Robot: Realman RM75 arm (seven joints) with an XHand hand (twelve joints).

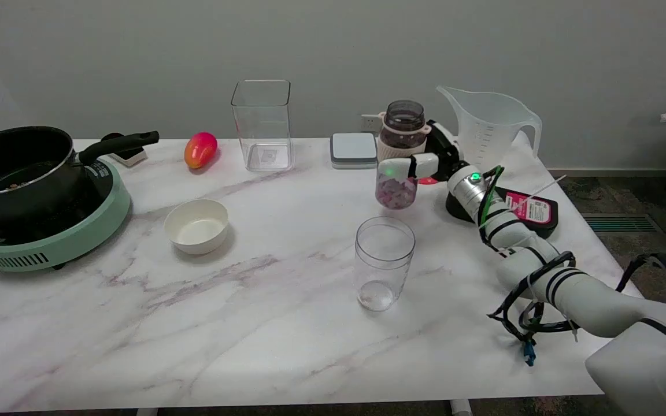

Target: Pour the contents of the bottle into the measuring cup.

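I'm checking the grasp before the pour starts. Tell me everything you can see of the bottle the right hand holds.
The bottle is a small clear jar with a wide open mouth, no lid, dark-tinted near the top and holding pinkish-white bits in its lower part. The right hand grips it around the middle, hiding that part. It stands roughly upright, lifted off the table, behind the clear cup and left of the measuring cup.

Robot hand (420, 164) around the bottle (400, 156); measuring cup (490, 128) just right of it, tumbler (384, 263) before it, bowl (196, 225) and cooker (38, 219) well left, all on the bench (252, 323).
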